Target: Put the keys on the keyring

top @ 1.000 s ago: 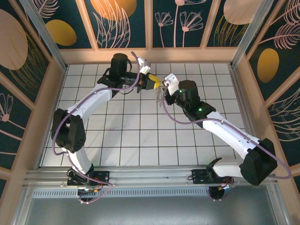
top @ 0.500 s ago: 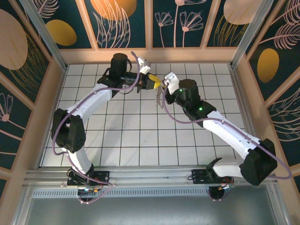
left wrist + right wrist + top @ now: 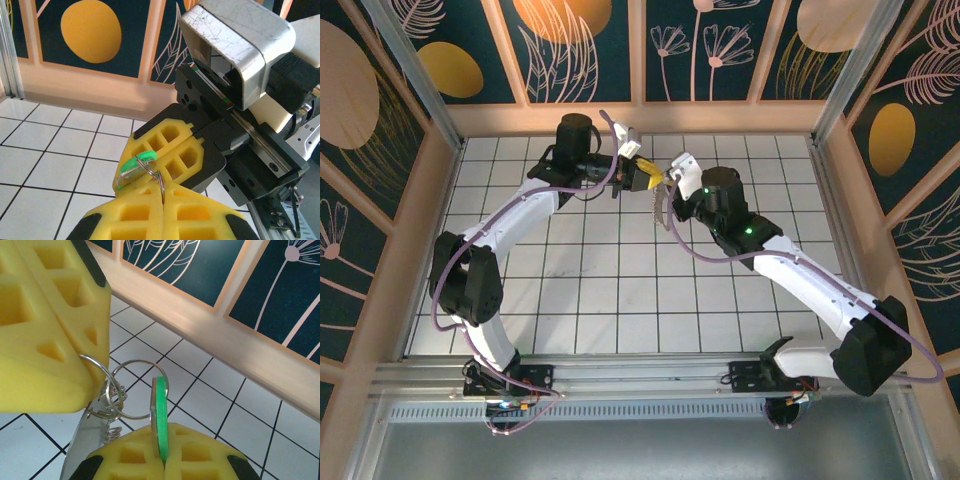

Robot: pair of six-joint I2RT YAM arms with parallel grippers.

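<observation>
While both arms meet in mid-air over the far middle of the tiled surface (image 3: 620, 290), the threading step looks to be in hand. The left gripper (image 3: 163, 200) is clamped tight on the thin wire of the keyring (image 3: 162, 184), which stands edge-on out of its yellow pads. The right gripper (image 3: 161, 457) is closed on the green-headed key (image 3: 159, 415), held edge-up just beside that wire. In the right wrist view, two wire loops overlap between the grippers, and the green head touches or sits inside the larger one; whether the key is already on the coil or only resting against it I cannot tell. A silvery key (image 3: 85, 445) and a small jagged cluster hang below the left gripper's pads, clear of the tiles.

I judge the task partly done, with this key the one being worked on. The next move calls for the left gripper to open and let go of the ring while the right gripper keeps hold of the key. A slip could drop the key
</observation>
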